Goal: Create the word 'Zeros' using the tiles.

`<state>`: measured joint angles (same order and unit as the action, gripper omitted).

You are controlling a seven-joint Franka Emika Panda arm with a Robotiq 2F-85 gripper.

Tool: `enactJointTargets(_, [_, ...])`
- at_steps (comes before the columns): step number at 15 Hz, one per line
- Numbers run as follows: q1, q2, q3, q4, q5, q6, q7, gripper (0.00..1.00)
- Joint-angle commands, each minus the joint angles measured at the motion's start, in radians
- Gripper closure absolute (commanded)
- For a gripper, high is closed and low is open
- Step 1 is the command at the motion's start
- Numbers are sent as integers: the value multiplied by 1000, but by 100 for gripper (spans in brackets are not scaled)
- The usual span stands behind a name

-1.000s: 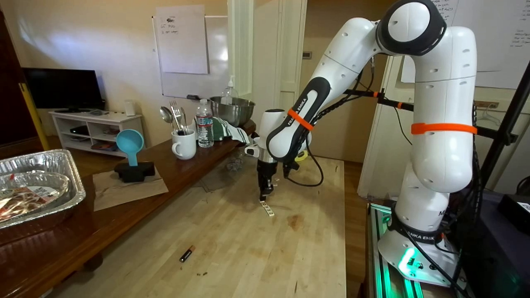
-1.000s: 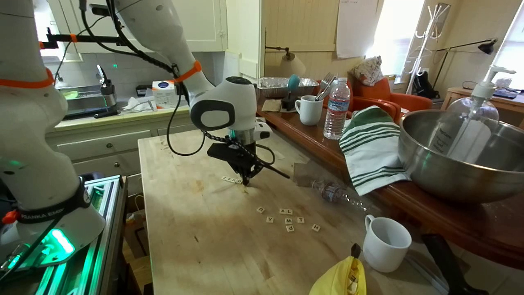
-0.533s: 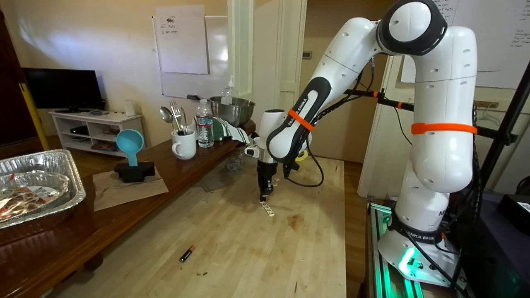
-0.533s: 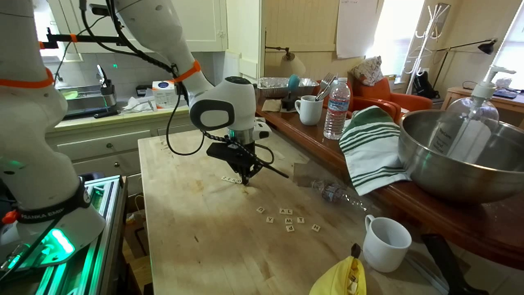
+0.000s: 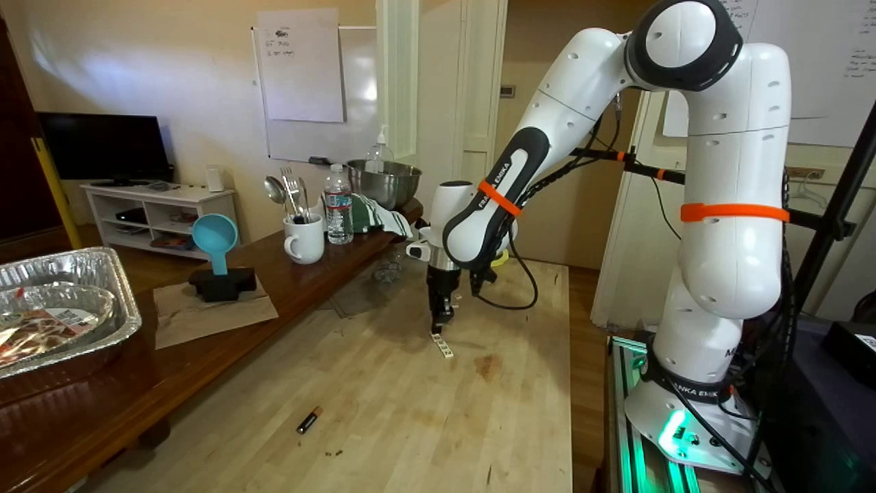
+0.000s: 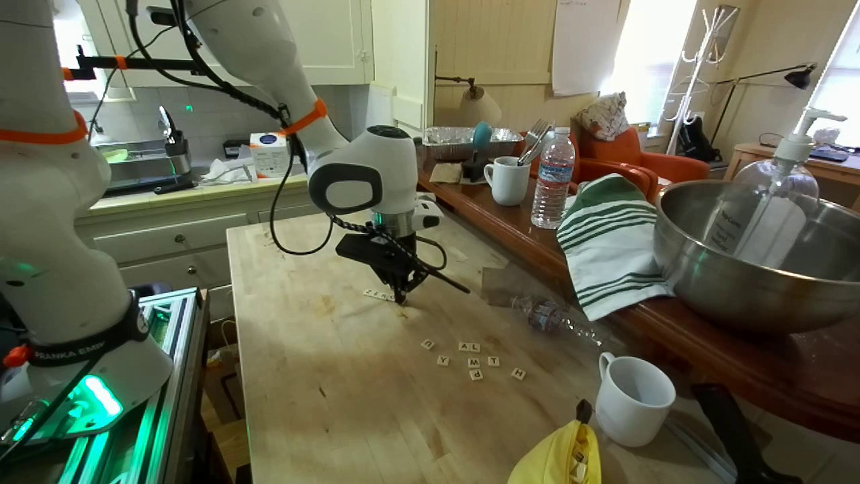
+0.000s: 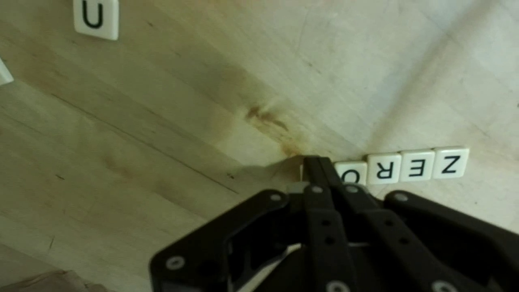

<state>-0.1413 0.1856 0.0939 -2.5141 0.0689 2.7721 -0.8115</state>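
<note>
In the wrist view, whitish letter tiles Z (image 7: 451,163), E (image 7: 417,165), R (image 7: 384,168) and O (image 7: 351,168) lie side by side in a row; O sits slightly out of line. My gripper (image 7: 318,160) has its fingertips pressed together beside O, down at table level. A pale sliver of another tile (image 7: 301,172) shows at the fingertips' far side; its letter is hidden. The row (image 6: 378,294) and gripper (image 6: 400,300) also show in an exterior view, and the row (image 5: 443,348) and gripper (image 5: 436,330) again in an exterior view. A loose U tile (image 7: 97,18) lies apart.
Several loose tiles, among them Y (image 6: 443,361), T (image 6: 494,361) and H (image 6: 519,374), lie on the wooden table (image 6: 349,417). A yellow pouch (image 6: 554,457), a white mug (image 6: 635,403) and a crumpled bottle (image 6: 547,316) stand or lie nearby. A battery (image 5: 309,420) lies on the table.
My gripper has shifted very slightly toward the row of tiles, covering a little more of its end in an exterior view. The loose tiles have not moved.
</note>
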Motion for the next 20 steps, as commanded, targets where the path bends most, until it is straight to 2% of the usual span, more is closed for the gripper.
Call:
enactJointTargets(1, [13,16,-10,-40,-4,22,20,100])
enactJointTargets(20, [7,15,4,-25,23,15,21,100])
